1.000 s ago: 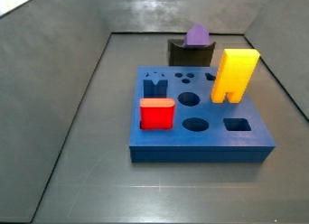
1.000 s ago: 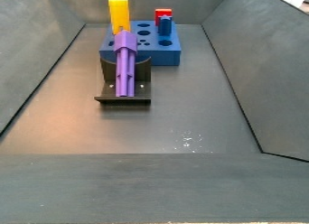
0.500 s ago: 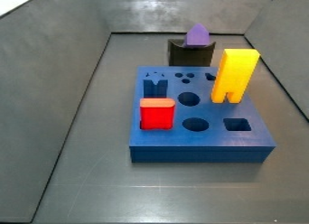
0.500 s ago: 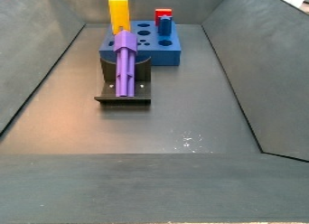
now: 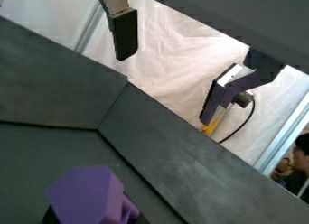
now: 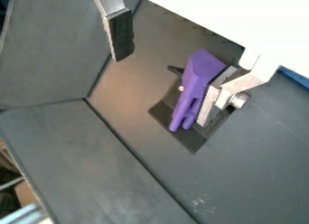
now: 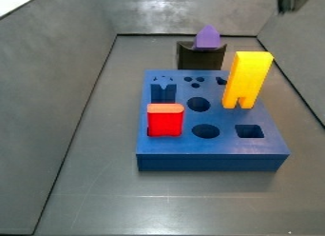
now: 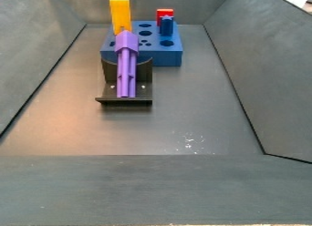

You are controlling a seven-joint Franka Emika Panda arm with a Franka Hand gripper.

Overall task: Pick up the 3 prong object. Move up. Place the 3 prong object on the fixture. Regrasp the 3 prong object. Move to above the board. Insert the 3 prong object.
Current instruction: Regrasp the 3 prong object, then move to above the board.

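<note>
In both wrist views the hand (image 6: 175,47) shows as two flat silver fingers with dark pads, one finger (image 6: 118,31) well apart from its mate (image 6: 229,88), so the jaws stand spread wide with nothing clamped between them. In a wrist view the 3 prong object (image 6: 192,89) lies past the fingers, resting on the fixture (image 6: 182,128), clear of both pads. In another wrist view only the purple, matte, angular end of the piece (image 5: 87,200) shows, far from the dark pad (image 5: 123,36).

In a side view a dark corner of the arm (image 7: 291,1) sits at the upper edge, high above the things. The 3 prong object (image 7: 207,36) shows its pointed, house-like end atop the black fixture (image 7: 199,56), just behind the board (image 7: 210,135), a flat blue slab with round, square and slotted holes. A tall yellow block (image 7: 246,79) and a red cube (image 7: 165,120) stand in the board. The grey desk (image 7: 89,173) looks dull and smooth.

In the opposite side view the purple piece (image 8: 127,65) lies long across the fixture (image 8: 126,95).
</note>
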